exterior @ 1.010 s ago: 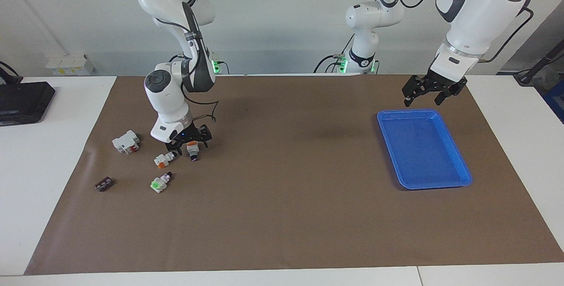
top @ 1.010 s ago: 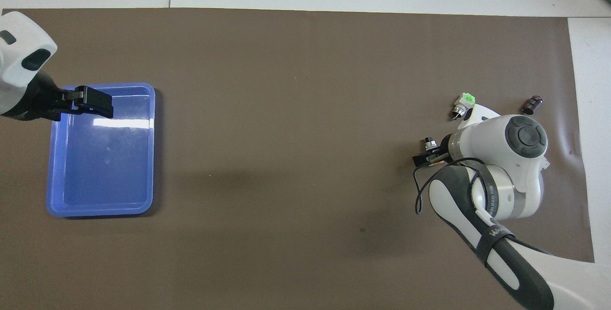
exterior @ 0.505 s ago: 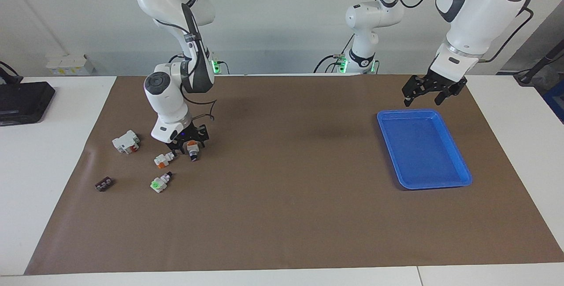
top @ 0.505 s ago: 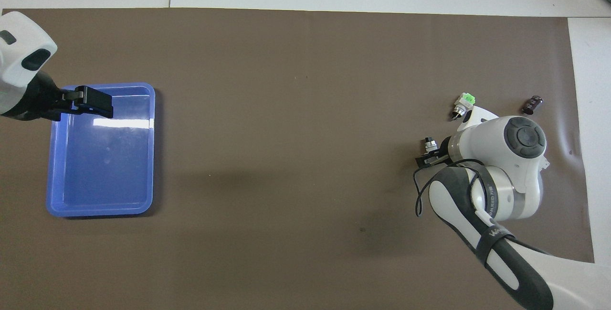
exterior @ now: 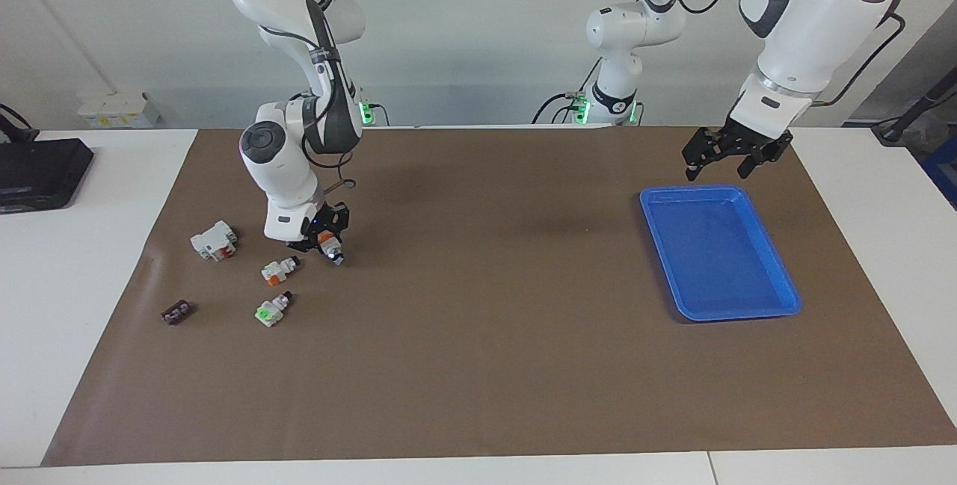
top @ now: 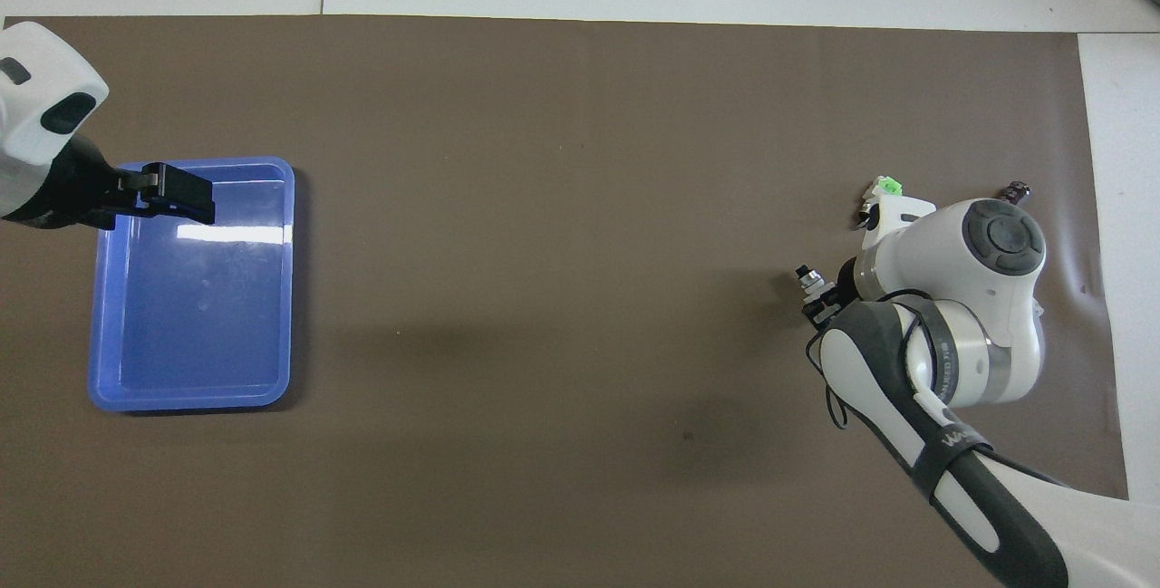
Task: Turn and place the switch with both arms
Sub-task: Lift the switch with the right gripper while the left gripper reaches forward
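Observation:
The switch (exterior: 330, 249) is white with an orange block and a black knob (top: 805, 276). It lies at an angle on the brown mat, with my right gripper (exterior: 327, 243) shut on it near the orange end. In the overhead view the switch sticks out of the right gripper (top: 820, 296), and the knob, the metal collar and part of the white body show. My left gripper (exterior: 718, 169) waits open in the air over the end of the blue tray (exterior: 718, 261) farther from the robots. Seen from overhead, the left gripper (top: 177, 192) overlaps the tray (top: 195, 325) rim.
Toward the right arm's end of the mat lie a slim white switch with an orange patch (exterior: 278, 270), a green-capped switch (exterior: 269, 311), a white block with red (exterior: 213, 240) and a small dark part (exterior: 176, 311). A black device (exterior: 37, 171) sits off the mat.
My right gripper has shut on the switch and turned it a little. The right arm's wrist has shifted. The left arm has not moved.

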You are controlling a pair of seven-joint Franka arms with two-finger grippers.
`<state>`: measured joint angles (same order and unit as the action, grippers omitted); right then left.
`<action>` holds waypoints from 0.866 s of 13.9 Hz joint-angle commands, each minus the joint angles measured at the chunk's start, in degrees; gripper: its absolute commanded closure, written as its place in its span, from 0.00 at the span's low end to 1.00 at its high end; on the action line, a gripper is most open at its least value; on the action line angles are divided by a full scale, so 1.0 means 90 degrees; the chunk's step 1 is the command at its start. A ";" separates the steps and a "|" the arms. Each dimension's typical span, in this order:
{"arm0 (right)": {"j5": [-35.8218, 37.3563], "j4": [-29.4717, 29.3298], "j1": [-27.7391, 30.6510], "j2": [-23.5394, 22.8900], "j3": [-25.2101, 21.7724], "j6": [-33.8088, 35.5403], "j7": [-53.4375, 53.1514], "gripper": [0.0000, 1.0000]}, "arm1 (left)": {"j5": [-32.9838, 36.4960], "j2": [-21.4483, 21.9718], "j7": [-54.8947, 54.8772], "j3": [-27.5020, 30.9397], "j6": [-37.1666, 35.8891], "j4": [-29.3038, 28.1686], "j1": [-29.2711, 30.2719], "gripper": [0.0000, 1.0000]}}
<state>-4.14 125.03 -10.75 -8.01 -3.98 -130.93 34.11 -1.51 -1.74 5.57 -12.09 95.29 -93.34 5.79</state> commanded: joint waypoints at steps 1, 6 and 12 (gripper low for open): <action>-0.0116 -0.0541 -0.0191 0.0050 0.0042 0.0271 0.1069 1.00 | -0.0086 0.0194 -0.0052 0.0005 0.0057 -0.0214 0.0069 0.00; -0.1566 -0.1546 -0.0436 0.0089 0.0812 0.0212 0.1708 1.00 | -0.0086 0.0194 -0.0052 0.0005 0.0047 -0.0214 0.0069 0.00; -0.2849 -0.2368 -0.0465 0.0158 0.1779 -0.0117 0.2458 1.00 | -0.0086 0.0213 -0.0052 -0.0004 0.0057 -0.0195 0.0031 0.00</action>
<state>-26.75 104.66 -15.44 -6.39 9.68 -130.21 51.50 -1.51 -1.71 5.57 -12.10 95.29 -93.34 5.79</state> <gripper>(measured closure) 0.590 0.000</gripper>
